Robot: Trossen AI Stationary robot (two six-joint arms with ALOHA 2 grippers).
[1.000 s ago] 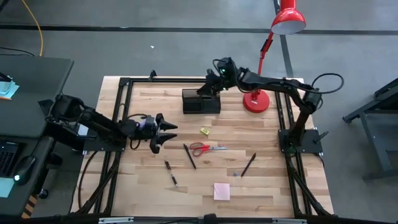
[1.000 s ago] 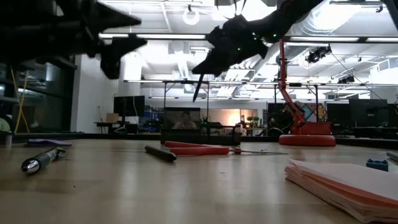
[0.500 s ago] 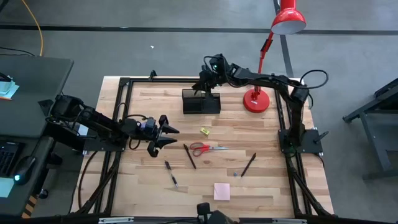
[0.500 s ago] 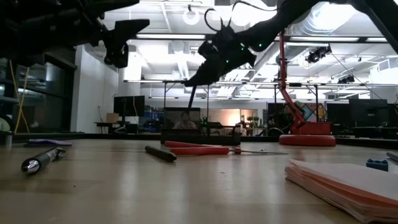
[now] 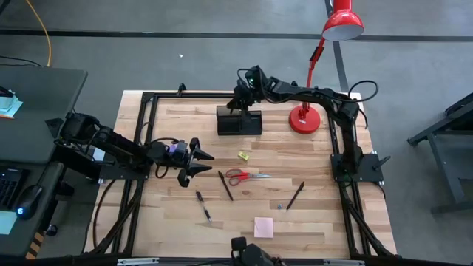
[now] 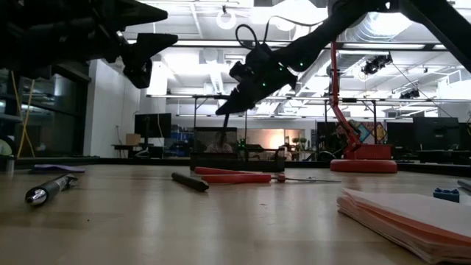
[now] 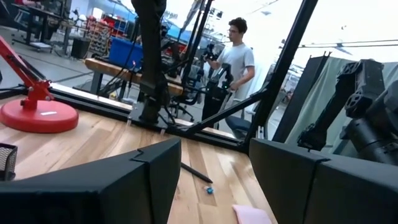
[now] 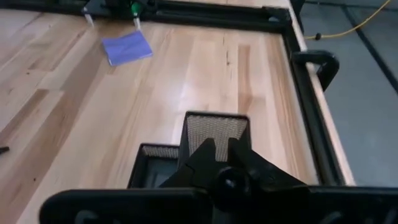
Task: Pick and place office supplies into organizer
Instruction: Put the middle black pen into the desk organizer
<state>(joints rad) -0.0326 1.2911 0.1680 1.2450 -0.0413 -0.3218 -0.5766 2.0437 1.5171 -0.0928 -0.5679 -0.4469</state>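
The black mesh organizer point(image 5: 239, 120) stands at the table's far middle. My right gripper point(image 5: 240, 103) hovers over its taller cup section point(image 8: 217, 132), shut on a thin dark pen point(image 6: 225, 119). Red-handled scissors point(image 5: 247, 176), other pens point(image 5: 225, 185) point(image 5: 203, 207) point(image 5: 295, 196), a pink note pad point(image 5: 263, 226) and a tiny yellow piece point(image 5: 242, 156) lie flat on the wood. A purple note pad point(image 8: 127, 46) lies at the left. My left gripper point(image 5: 198, 164) hangs open above the table's left middle, with nothing between its fingers. My right gripper pinches the pen by its upper end point(image 6: 229, 109) between its two fingers, which slant down from the table's far right. The pen hangs below the fingers, slightly tilted, its lower end point(image 6: 223, 131) at the top of the organizer. The wrist view hides the contact behind the fingers.
A red desk lamp stands with its round base point(image 5: 304, 120) just right of the organizer. A black metal frame point(image 5: 148, 100) runs around the table's edges. A person point(image 7: 239, 59) stands in the room beyond the table.
My right gripper has gone toward the table's left edge and down with the pen, coming over the organizer's cup section; the pen's lower end has sunk to the organizer's top. My left gripper has kept its place, tipping slightly.
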